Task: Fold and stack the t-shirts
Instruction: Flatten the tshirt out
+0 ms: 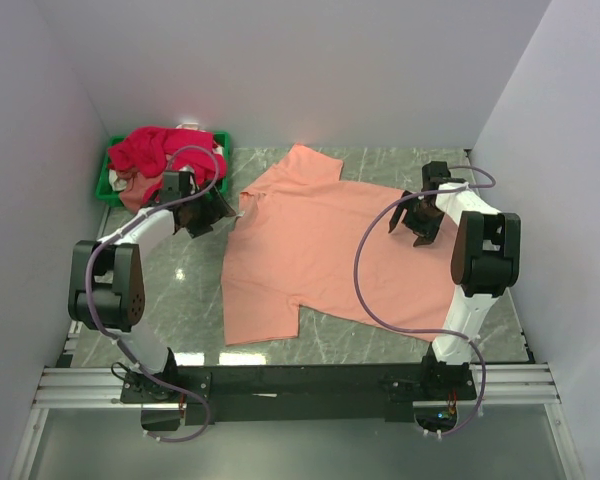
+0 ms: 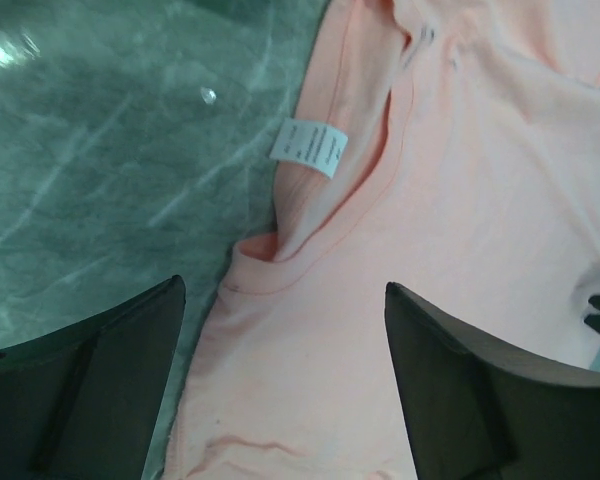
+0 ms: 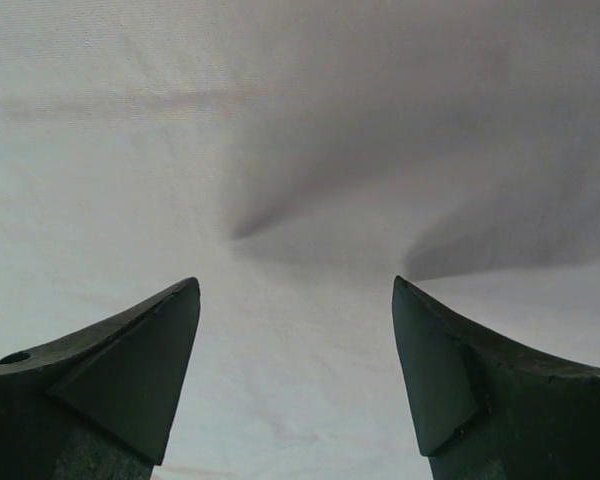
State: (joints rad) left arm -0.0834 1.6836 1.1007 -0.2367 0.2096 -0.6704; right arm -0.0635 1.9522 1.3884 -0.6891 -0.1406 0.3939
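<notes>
A salmon-peach t-shirt (image 1: 320, 240) lies spread flat in the middle of the table, neck to the left. My left gripper (image 1: 212, 210) is open just above its collar edge; the left wrist view shows the collar (image 2: 310, 240) and a white label (image 2: 308, 146) between the open jaws. My right gripper (image 1: 417, 222) is open and empty, hovering over the shirt's right side; the right wrist view shows only plain cloth (image 3: 300, 180) with a small crease. Crimson-pink t-shirts (image 1: 162, 152) are heaped in the bin at the back left.
A small green plastic bin (image 1: 110, 187) stands at the back left corner under the crimson heap. The table is green marble (image 1: 180, 290). White walls close in on the left, back and right. A black rail (image 1: 300, 380) runs along the near edge.
</notes>
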